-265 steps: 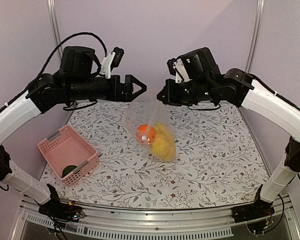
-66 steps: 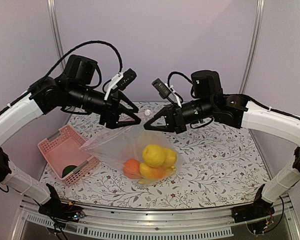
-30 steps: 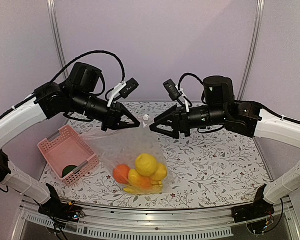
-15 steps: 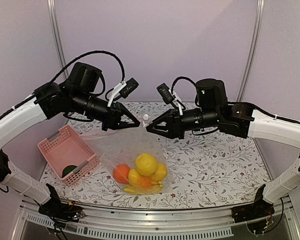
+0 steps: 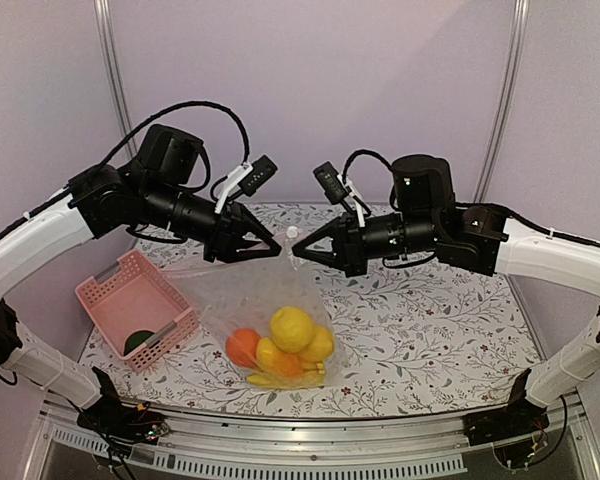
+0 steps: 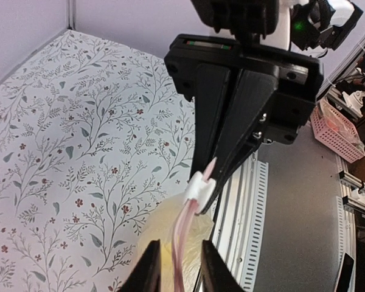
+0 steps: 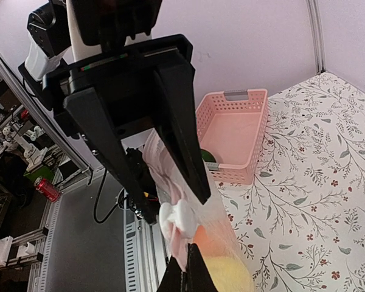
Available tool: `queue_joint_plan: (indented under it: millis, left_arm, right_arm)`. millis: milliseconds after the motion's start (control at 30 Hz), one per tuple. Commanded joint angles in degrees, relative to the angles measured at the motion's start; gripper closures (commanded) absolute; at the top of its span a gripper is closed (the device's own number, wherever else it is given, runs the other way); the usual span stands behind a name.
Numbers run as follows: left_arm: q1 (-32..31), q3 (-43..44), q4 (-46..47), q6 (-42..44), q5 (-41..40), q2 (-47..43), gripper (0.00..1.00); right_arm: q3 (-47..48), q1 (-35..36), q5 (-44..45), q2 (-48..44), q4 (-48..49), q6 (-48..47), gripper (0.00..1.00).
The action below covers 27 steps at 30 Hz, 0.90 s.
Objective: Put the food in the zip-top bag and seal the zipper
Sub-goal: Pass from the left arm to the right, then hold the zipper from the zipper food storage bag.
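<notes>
Zip-top bag [image 5: 248, 300] first: its mouth edge is now met from both sides, where a second ago only one gripper had it. On the left, the left gripper [image 5: 273, 244], which had been clamped on the zipper [image 6: 182, 240], has eased a little. In its wrist view its fingers [image 6: 149, 271] stand slightly apart, with the pink-tinted strip running up between them and a gap on either side. Opposite, the right gripper [image 5: 296, 251] has come in with its jaws spread and closed them. They now meet on the zipper at the white slider [image 6: 201, 185], almost tip to tip with the left gripper.

I judge that the hold on the mouth is passing to the right side so that the strip can be run shut, which would make this the start of sealing.

A dark green piece [image 5: 137, 342] lies in the pink basket [image 5: 105, 290], well out to the left of the left gripper and below it. Not all the food is bagged, then.

The bag hangs beneath and between the two grippers, with its mouth edge up at their fingertips and its body sagging to the table [image 5: 430, 330]. The food [image 5: 292, 335], an orange and several yellow pieces, is heaped in the bag's bottom. It sits below the right gripper's tips, well apart from both grippers.
</notes>
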Motion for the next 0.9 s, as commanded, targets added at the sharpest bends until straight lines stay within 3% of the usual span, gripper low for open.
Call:
queue_joint_plan:
  millis: [0, 67, 200, 433, 667, 867]
  left_arm:
    - [-0.4, 0.5, 1.8, -0.1, 1.2, -0.7, 0.41]
    - [-0.4, 0.8, 3.1, 0.1, 1.9, -0.7, 0.22]
    - [-0.4, 2.8, 4.3, 1.1, 3.4, 0.5, 0.18]
    - [-0.4, 5.6, 4.1, 1.6, 6.0, 4.0, 0.4]
    - [-0.4, 6.0, 3.3, 3.1, 7.1, 4.7, 0.45]
    - [-0.4, 5.6, 3.2, 3.2, 7.6, 4.8, 0.66]
  right_arm:
    - [1.2, 0.3, -1.5, 0.2, 0.5, 0.0, 1.0]
    - [1.4, 0.3, -2.3, 0.2, 0.3, 0.1, 1.0]
    - [1.5, 0.4, -3.5, 0.4, -0.2, 0.0, 1.0]
    - [2.0, 0.3, -4.6, 0.9, -0.8, 0.2, 1.0]
    - [2.4, 0.3, -4.9, 1.2, -1.0, 0.2, 1.0]
    - [2.7, 0.3, -4.7, 1.6, -1.1, 0.1, 1.0]
